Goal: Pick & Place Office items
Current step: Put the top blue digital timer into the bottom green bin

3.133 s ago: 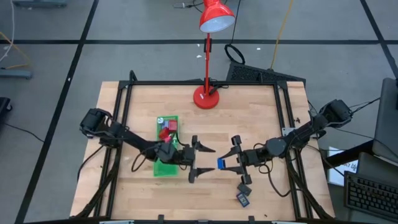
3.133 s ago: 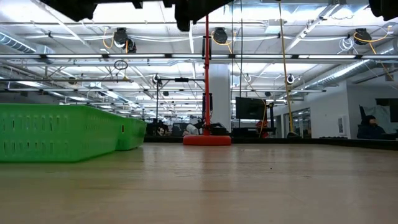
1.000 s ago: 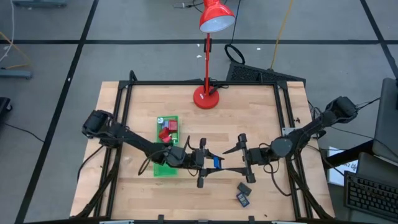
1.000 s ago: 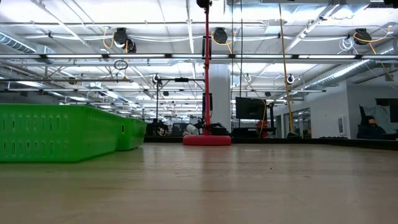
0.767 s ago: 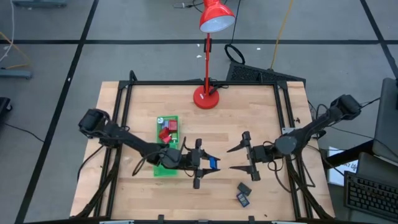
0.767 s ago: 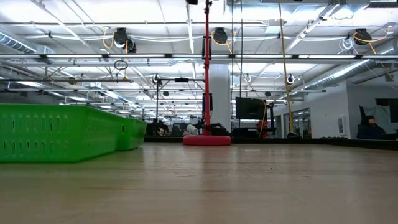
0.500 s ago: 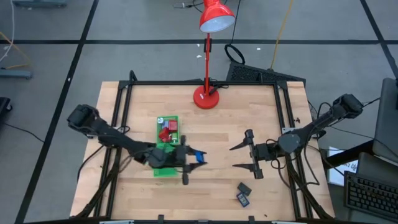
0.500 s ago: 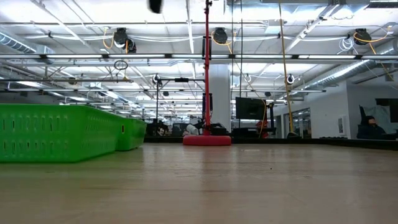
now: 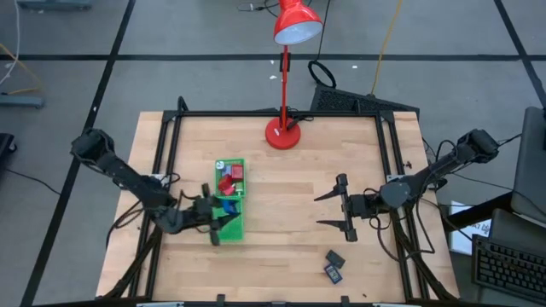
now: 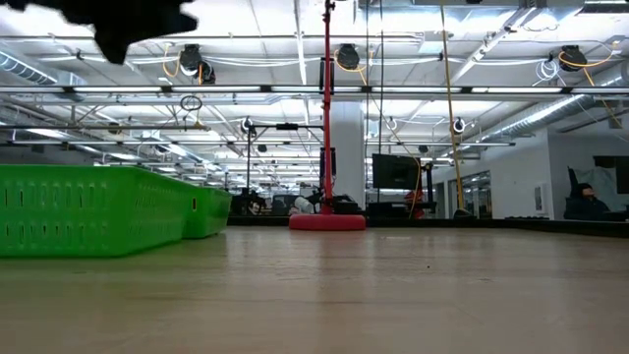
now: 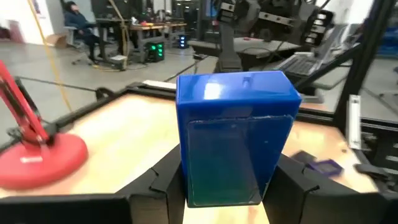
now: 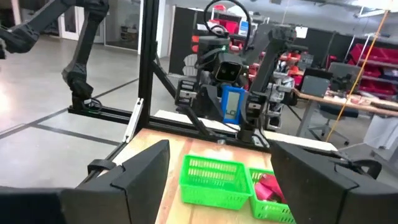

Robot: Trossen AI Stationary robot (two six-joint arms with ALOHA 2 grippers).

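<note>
A blue block (image 11: 235, 137) is held upright between the two fingers (image 11: 166, 180) of the left hand (image 9: 220, 223), which is closed on its sides; its long axis runs up out of the grip, as is shown plainly in the left wrist view. In the high view the block (image 9: 230, 207) is seen as a small blue spot just over the near compartment of the green tray (image 9: 240, 228), which lies toward the left side of the desk (image 9: 290, 183), closer to the front edge than to the back. Red blocks (image 9: 227, 180) are already lying in the tray's far compartment. The relation on which the coming move turns is judged to be this: the block is carried above the near compartment, so a release is probably what remains, provided the block is well inside the tray's walls; whether it is fully clear of the near rim cannot be told. The right hand (image 9: 332, 211) is held wide open and empty over the right half of the desk, well apart from the tray. Two dark rectangles (image 9: 333, 263) are lying near the front edge, and the right hand is clearly the nearer to them.
</note>
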